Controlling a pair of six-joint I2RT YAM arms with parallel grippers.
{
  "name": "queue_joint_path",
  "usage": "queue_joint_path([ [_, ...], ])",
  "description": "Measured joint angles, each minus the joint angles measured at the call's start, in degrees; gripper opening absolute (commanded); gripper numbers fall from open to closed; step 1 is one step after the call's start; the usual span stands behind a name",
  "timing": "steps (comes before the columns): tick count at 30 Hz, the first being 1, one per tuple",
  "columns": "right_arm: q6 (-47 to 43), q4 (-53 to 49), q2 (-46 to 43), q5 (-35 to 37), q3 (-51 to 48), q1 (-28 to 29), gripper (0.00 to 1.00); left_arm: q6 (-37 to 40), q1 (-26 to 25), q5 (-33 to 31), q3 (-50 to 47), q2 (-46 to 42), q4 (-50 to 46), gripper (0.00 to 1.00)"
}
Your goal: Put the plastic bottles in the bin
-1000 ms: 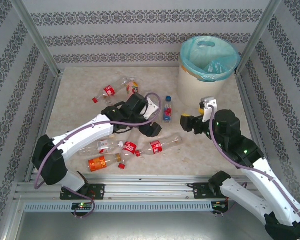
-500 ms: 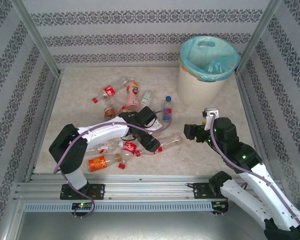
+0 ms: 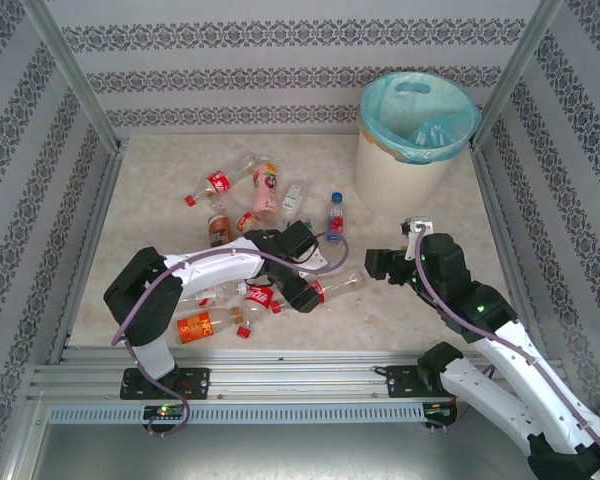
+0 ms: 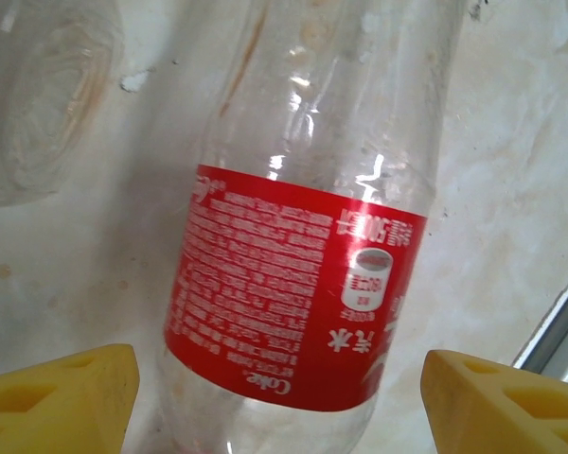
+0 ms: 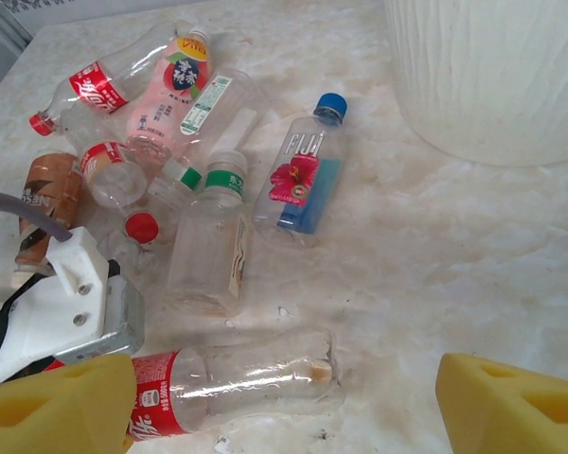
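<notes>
Marbled tabletop (image 3: 160, 170) under patterned walls (image 3: 280, 60); your left gripper (image 4: 279, 374) hangs right over a lying red-labelled cola bottle (image 4: 298, 284), fingers apart on either side of its label, not visibly pressing; the bottle's long axis crosses the line between them, so a plain squeeze should catch it; the right gripper (image 3: 375, 265), spread and empty, sits near its right end; the bin (image 3: 390, 180) stands well apart, far right.

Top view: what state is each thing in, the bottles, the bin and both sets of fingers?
Bin: upright, bag-lined.
Red-label bottle: lying, not gripped.
Left fingers: open, astride it.
Right fingers: open, empty.
Blue-cap bottle: lying, capped.
Pink bottle: lying.
</notes>
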Motion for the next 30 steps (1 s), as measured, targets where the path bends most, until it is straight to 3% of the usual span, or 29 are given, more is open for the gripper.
queue_joint_path([
  [11, -0.20, 0.22, 0.72, 0.76, -0.26, 0.00, 0.83, 0.81, -2.27, -1.53, -0.02, 3.65, 0.20, 0.76],
  [16, -0.28, 0.22, 0.48, 1.14, -0.26, 0.00, 0.83, 2.16, -3.52, -3.06, 0.55, 6.29, -0.09, 0.68],
  [30, -1.20, -1.05, -2.21, 3.85, 0.74, 0.00, 0.81, 4.50, -3.76, -0.92, 1.66, 3.28, -1.53, 0.58],
])
